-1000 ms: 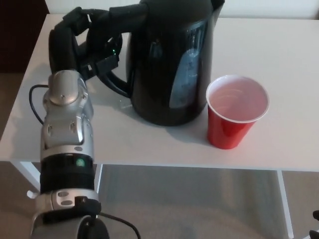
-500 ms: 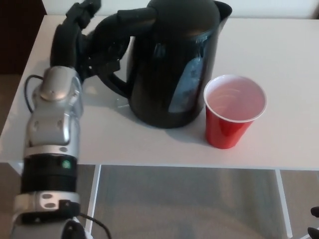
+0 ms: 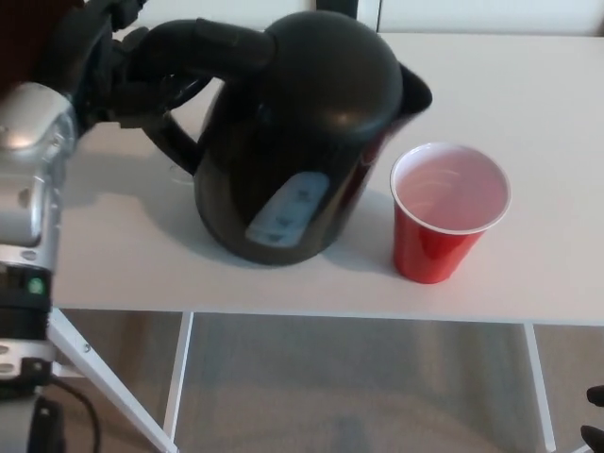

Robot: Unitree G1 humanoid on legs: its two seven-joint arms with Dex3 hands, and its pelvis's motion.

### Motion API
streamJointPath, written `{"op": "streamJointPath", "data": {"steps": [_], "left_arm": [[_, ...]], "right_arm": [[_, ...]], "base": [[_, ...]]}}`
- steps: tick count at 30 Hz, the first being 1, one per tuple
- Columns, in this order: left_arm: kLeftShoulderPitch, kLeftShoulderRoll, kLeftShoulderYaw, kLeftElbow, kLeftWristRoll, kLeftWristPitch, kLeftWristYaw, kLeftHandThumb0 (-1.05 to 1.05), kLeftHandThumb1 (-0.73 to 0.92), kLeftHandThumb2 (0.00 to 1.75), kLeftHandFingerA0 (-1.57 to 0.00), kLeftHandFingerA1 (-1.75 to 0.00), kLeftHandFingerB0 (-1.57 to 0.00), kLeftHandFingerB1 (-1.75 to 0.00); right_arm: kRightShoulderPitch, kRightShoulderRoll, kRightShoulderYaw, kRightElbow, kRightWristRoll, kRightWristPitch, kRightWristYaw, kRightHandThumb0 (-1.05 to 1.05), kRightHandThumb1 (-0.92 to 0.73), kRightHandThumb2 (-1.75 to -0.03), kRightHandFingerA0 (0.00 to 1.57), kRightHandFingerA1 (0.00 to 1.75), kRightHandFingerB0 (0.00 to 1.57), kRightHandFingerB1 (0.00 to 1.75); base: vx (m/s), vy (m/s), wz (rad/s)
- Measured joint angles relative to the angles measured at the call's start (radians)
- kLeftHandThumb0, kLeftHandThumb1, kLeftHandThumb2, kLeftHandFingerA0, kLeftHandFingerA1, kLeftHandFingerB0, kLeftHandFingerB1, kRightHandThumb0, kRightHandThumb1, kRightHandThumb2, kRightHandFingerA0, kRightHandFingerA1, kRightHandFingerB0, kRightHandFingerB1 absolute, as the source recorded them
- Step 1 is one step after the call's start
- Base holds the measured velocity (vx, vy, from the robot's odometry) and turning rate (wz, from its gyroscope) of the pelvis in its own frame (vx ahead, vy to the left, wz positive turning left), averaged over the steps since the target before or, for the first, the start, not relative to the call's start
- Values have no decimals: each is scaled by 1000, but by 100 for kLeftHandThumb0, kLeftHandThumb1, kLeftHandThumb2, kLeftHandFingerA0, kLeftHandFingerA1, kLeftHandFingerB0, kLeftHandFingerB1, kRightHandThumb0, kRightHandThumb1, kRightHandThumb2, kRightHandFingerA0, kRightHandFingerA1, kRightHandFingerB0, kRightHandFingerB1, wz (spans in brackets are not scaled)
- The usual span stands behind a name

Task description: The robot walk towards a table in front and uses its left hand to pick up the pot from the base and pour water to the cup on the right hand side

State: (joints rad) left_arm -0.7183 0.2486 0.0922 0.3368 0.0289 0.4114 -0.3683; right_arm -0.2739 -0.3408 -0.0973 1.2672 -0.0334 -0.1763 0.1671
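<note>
the tilted pot [image 3: 302, 142] fills the middle of the table [image 3: 538, 104], its spout just beside the rim of the red cup [image 3: 448, 212] with only a narrow gap between. the left hand [image 3: 113, 66] blocks the handle side. bare table lies open right of and behind the cup.

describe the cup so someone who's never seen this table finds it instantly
On the white table, look just right of the big black electric kettle held tilted by the left hand. The cup stands beside the kettle's spout: a red plastic cup, white inside, and the only red thing there.
</note>
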Motion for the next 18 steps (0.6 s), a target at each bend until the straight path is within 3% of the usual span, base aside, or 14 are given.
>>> {"op": "streamJointPath", "data": {"steps": [12,18], "left_arm": [[-1,250,-216,-39,20,-11,-203,-66,40,76,0,-7,0,-2],[12,322,-324,-100,46,-54,-287,-62,39,74,0,-9,0,-4]], "right_arm": [[0,0,2,0,-1,0,0,-31,-24,-84,62,79,54,71],[-1,-6,2,1,-2,0,0,-29,-23,-86,62,81,55,73]], "base": [[0,0,0],[0,0,0]]}}
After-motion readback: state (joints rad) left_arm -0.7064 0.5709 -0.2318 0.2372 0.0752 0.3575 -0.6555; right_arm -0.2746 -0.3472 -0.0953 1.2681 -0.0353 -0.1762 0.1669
